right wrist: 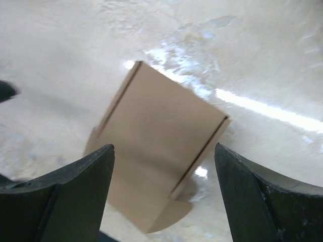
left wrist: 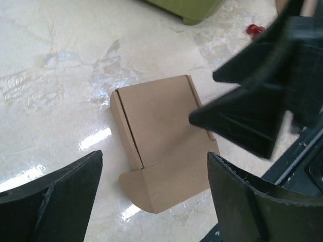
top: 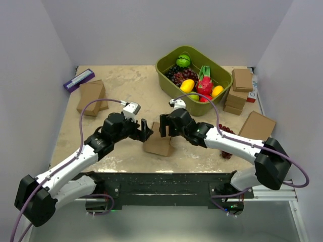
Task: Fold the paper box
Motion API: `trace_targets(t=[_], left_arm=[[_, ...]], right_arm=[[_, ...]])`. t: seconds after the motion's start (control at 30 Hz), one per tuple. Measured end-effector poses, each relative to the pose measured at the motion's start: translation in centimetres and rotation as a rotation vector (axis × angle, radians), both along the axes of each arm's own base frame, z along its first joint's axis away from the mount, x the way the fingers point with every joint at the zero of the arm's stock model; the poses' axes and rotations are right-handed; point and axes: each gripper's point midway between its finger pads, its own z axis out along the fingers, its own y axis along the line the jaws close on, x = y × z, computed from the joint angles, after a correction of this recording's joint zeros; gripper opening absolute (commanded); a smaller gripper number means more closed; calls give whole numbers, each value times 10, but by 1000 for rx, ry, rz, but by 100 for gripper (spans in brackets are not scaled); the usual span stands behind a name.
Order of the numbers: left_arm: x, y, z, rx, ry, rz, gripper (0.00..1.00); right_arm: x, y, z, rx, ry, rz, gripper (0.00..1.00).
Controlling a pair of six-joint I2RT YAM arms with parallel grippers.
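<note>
Table [top: 126, 85]: pale, marbled top, shiny in patches, grey walls on 3 sides. L arm [top: 75, 161] & R arm [top: 237, 143] both reach in twd the middle, wrists nearly meeting.

Olive-green bin [top: 162, 68] at far centre-R, full of fruit. Larger flat brown box [top: 257, 126] lies near the R edge, just beside the R arm. Stack of small brown boxes [top: 241, 85] just R of the bin; a 2nd lot of brown boxes [top: 91, 96] far L.

Paper box [top: 157, 145] [left wrist: 161, 146] [right wrist: 156, 146]: folded up, lying flat on the table at near centre, under & btwn the 2 grippers. Rounded flap [left wrist: 133, 184] pokes out flat at one end.

L gripper [top: 145, 130] [left wrist: 154, 159]: jaws spread wide, nothing in them, box seen below the gap. R gripper [top: 164, 128] [right wrist: 164, 148]: same, wide apart, holding nothing, above the box. The 2 tools are close to each other, apart.

Purple pack [top: 78, 79] in far-L corner. In the bin: dragon fruit [top: 204, 83], dark grapes [top: 176, 75]. Red grapes [top: 225, 154] on the table by the R arm.
</note>
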Motion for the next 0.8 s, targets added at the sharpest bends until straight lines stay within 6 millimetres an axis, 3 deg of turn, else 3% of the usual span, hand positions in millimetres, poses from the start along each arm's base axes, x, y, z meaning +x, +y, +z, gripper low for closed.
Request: trace_targets(t=[0.17, 0.27, 0.47, 0.6, 0.8], left_arm=[[-1, -7, 20, 39, -41, -99, 94], [0, -10, 13, 82, -42, -146, 94], [-4, -9, -16, 155, 18, -214, 94], [-6, -8, -20, 168, 25, -224, 94], [-6, -7, -21, 173, 23, -227, 95]], right_arm=[[21, -24, -14, -52, 36, 17, 85], [26, -31, -23, -55, 68, 13, 85], [12, -36, -48, -13, 160, 1, 81], [0, -41, -71, 51, 244, -39, 76], [-3, -35, -75, 209, 274, -81, 58]])
